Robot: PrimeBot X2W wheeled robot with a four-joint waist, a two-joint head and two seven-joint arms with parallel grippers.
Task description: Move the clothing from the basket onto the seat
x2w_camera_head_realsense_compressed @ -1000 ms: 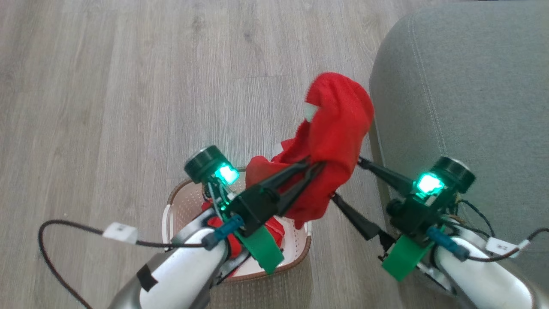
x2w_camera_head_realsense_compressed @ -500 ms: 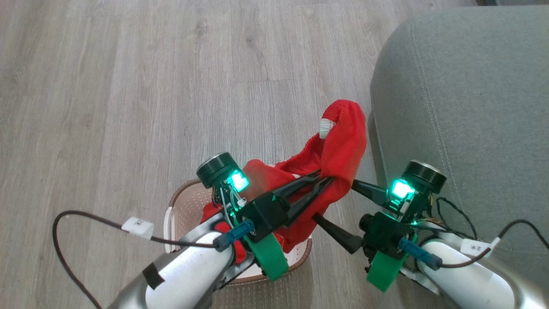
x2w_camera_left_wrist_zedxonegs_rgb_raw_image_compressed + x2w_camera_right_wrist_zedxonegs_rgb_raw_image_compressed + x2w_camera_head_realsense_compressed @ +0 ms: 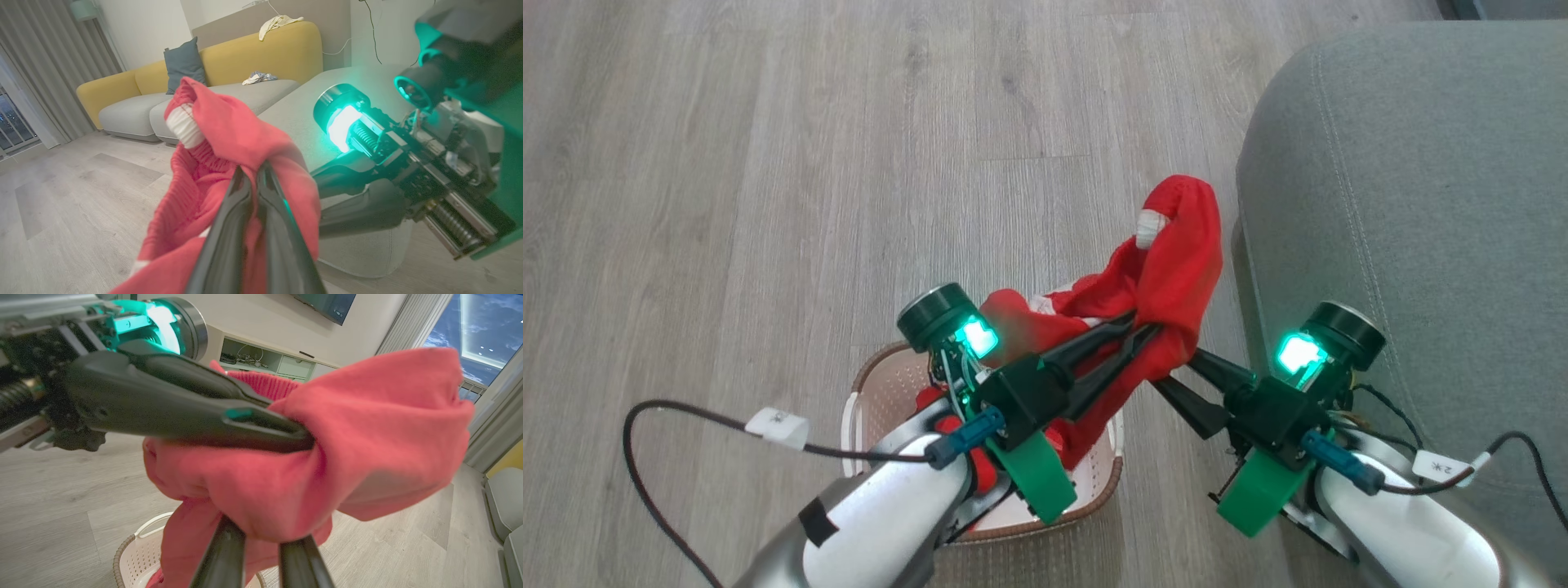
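Left pincer [image 3: 1147, 327]: fingers pressed together on a bunched fold of the red garment [image 3: 1176, 261], which hangs lifted above the basket [image 3: 866, 384]. Right pincer [image 3: 1172, 367]: fingers drawn into a narrow V, tips buried in the same fold from the opposite side; whether they bite cannot be told.

Garment's long axis runs from the basket's far right corner up toward the seat [image 3: 1421, 204], white-trimmed end highest, lower tail draping over the basket's rim. More red clothing [image 3: 929, 398] lies in the basket beneath the left forearm.

Seat lies to the robot's right of both pincers. Its rounded left edge is just beside the garment's hanging side. Right arm is the nearer one, alongside the seat's near left corner.

Judgement: the coming move is a carry rightward over that edge. Seat top in view is bare, ample room to set down. The strip of floor [image 3: 1168, 498] between basket and seat is narrow, so the tail may drag unless raised.
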